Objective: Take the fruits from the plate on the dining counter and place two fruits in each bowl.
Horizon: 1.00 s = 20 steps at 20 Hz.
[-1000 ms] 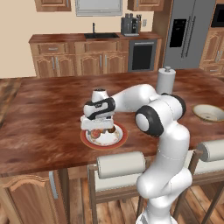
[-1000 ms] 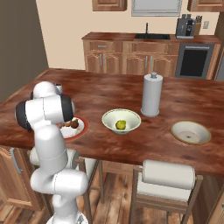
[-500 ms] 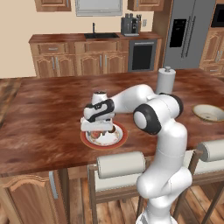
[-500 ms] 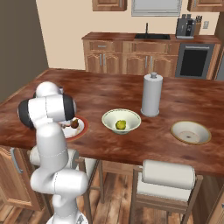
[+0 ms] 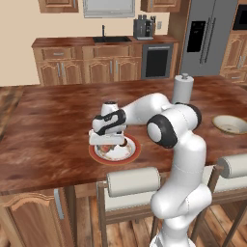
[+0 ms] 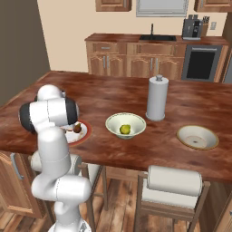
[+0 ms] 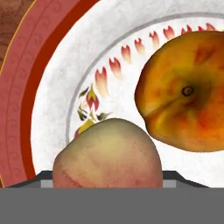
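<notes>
The red-rimmed plate [image 5: 133, 153] lies on the dining counter [image 5: 53, 125], also seen in the right base view as the plate [image 6: 85, 135]. My gripper [image 5: 110, 143] is down on the plate, open. In the hand view the pinkish red fruit [image 7: 109, 155] sits between the fingers of my gripper [image 7: 108, 179], with the orange fruit [image 7: 188, 92] just beyond it. The dark brown fruit [image 6: 78, 127] rests on the plate. The yellow-green fruit [image 6: 125, 129] lies in the cream bowl [image 6: 113, 121]. The tan-rimmed bowl [image 6: 197, 137] holds no fruit.
A tall white paper towel roll [image 6: 157, 97] stands behind the cream bowl. Two stools [image 5: 132, 181] [image 6: 174, 181] stand at the counter's near edge. The back-wall kitchen counter with a sink [image 5: 103, 39] is far off.
The hand has sunk a little lower over the plate. The plate, bowls and fruits have stayed in place.
</notes>
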### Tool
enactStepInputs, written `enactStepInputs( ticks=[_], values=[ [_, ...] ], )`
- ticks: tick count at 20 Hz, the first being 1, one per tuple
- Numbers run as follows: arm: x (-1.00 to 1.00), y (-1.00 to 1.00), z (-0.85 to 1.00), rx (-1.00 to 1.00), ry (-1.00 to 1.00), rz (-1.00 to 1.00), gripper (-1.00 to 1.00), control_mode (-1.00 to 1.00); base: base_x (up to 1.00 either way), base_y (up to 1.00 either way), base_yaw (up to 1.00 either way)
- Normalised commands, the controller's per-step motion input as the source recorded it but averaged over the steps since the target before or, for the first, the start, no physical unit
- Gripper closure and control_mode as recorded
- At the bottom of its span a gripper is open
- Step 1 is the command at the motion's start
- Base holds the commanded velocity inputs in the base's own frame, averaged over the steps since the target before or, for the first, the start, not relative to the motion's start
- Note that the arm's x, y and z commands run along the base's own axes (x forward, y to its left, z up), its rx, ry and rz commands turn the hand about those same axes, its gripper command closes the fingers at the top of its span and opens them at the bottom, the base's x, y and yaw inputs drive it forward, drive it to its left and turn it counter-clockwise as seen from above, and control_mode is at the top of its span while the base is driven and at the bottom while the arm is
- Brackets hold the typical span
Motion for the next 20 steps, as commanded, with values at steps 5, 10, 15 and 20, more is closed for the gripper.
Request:
enactStepInputs(
  ticks=[5,10,15,20],
  values=[
    [-0.33,0.00,0.27,0.00,-0.06,0.00,1.00,-1.00,0.00,0.00,0.00],
    [-0.50,-0.29,1.00,0.02,-0.22,0.03,1.00,-1.00,0.00,0.00,0.00],
    [-0.07,-0.65,0.97,0.00,-0.17,0.09,1.00,-1.00,0.00,0.00,0.00],
    [-0.01,-0.90,0.78,-0.03,-0.04,0.05,1.00,-1.00,0.00,0.00,0.00]
  ],
)
